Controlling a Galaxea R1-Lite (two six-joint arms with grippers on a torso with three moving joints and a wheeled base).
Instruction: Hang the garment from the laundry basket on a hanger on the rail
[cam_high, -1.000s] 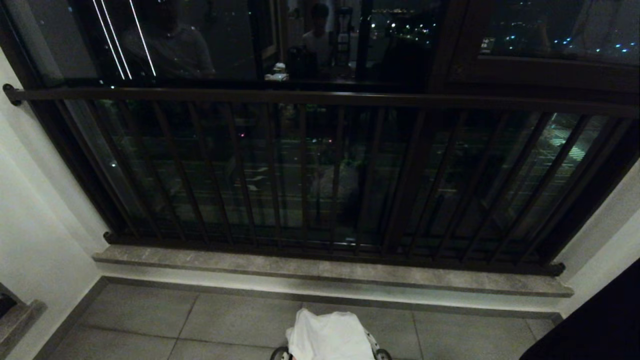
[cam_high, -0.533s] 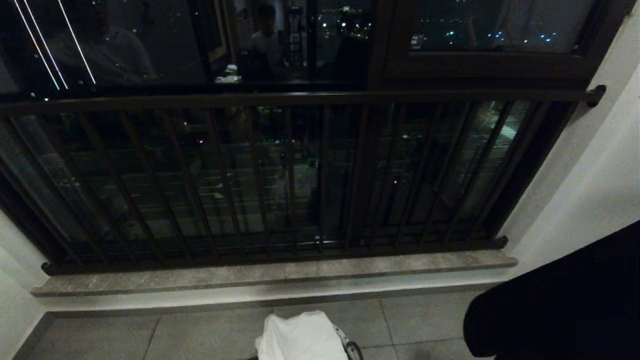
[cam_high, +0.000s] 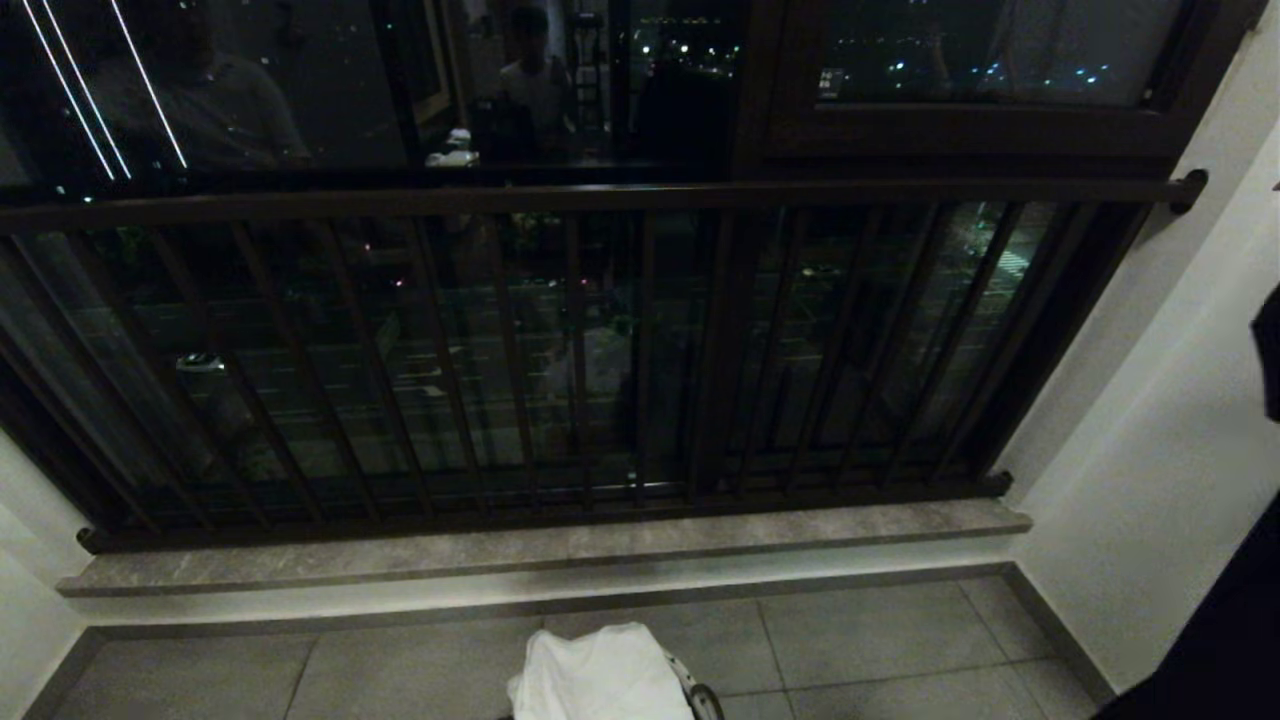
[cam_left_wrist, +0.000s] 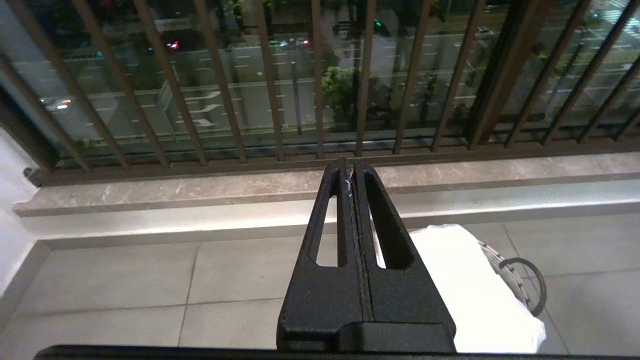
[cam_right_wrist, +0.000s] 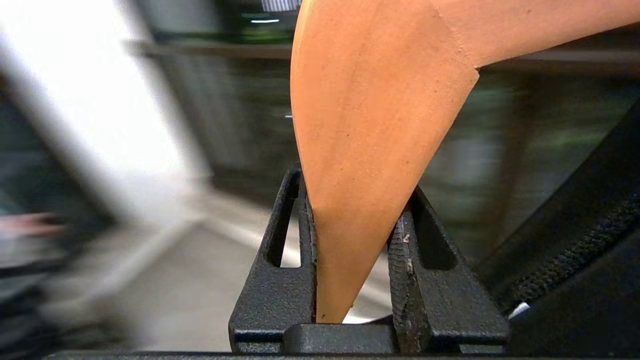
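A wooden hanger (cam_right_wrist: 370, 150) was clamped between the jaws of the right gripper (cam_right_wrist: 352, 235), presumably for dressing, seen only in the right wrist view. The left gripper (cam_left_wrist: 350, 175) was closed, empty. At bottom centre of the head view, a white garment (cam_high: 600, 675) was draped over the laundry basket (cam_high: 700, 698), below the rail (cam_high: 600, 195).

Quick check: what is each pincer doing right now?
Left pincer: shut, holding nothing.
Right pincer: shut on the wooden hanger.
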